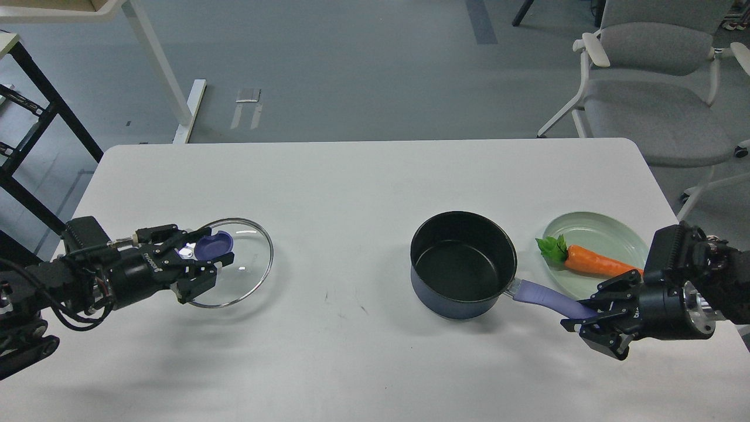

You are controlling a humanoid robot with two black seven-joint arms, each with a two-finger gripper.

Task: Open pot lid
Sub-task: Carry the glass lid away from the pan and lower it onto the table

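Observation:
The blue pot (463, 266) stands uncovered on the white table (363, 193), right of centre, its black inside empty. Its purple handle (542, 297) points to the lower right. My right gripper (592, 323) is shut on the end of that handle. The glass lid (240, 269) with its purple knob (212, 245) is at the left of the table, low over or on the surface; I cannot tell which. My left gripper (196, 265) is shut on the knob.
A pale green plate (603, 234) with a toy carrot (592, 261) lies right of the pot, just behind my right gripper. A grey chair (650, 94) stands beyond the table's far right corner. A black frame stands at the far left.

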